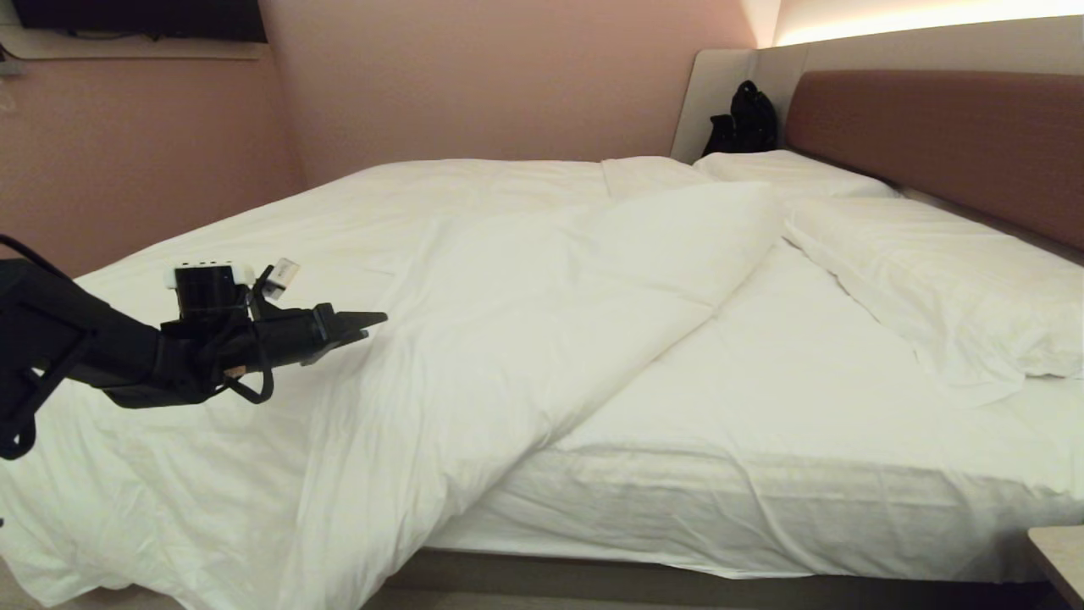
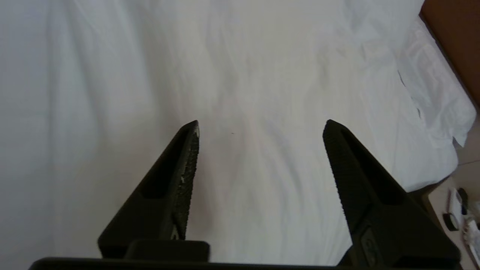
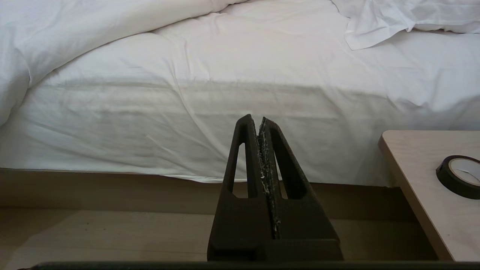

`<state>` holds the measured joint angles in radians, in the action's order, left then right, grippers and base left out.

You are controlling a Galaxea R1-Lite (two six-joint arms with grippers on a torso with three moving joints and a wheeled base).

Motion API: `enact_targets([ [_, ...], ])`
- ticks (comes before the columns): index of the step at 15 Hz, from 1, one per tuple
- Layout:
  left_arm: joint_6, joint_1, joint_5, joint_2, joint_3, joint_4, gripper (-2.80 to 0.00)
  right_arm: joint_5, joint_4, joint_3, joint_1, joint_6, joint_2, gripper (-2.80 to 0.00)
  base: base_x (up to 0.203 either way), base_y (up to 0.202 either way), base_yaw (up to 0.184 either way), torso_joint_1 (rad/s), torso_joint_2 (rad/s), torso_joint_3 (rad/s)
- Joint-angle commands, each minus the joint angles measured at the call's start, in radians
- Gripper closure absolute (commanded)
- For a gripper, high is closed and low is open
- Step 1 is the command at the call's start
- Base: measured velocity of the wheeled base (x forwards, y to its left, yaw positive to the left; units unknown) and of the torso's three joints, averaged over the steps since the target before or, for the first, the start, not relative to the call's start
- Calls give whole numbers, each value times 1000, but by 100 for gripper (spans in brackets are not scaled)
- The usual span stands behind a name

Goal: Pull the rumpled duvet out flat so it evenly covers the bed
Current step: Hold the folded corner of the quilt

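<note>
I have the left gripper spread wide and empty above the duvet, which lies bunched toward nine o'clock, baring the bed at three; the right gripper is parked, pinched closed

The bed carries the duvet bunched across its left and near side, folded back off the bare sheet; two pillows lie far right by the headboard.
</note>
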<state>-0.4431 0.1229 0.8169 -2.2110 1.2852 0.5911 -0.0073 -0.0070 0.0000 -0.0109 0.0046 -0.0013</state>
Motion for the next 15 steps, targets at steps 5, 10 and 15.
enact_targets([
  [5,73,44,-60,4,24,3,-280,0,-1,0,0,0,1,0,0,0,0,0,0,0],
  [10,73,54,-68,-52,62,-8,-280,0,-1,0,0,0,1,0,0,0,0,0,0,0],
  [15,70,48,-68,-114,76,-18,-280,0,-1,0,0,0,1,0,0,0,0,0,0,0],
])
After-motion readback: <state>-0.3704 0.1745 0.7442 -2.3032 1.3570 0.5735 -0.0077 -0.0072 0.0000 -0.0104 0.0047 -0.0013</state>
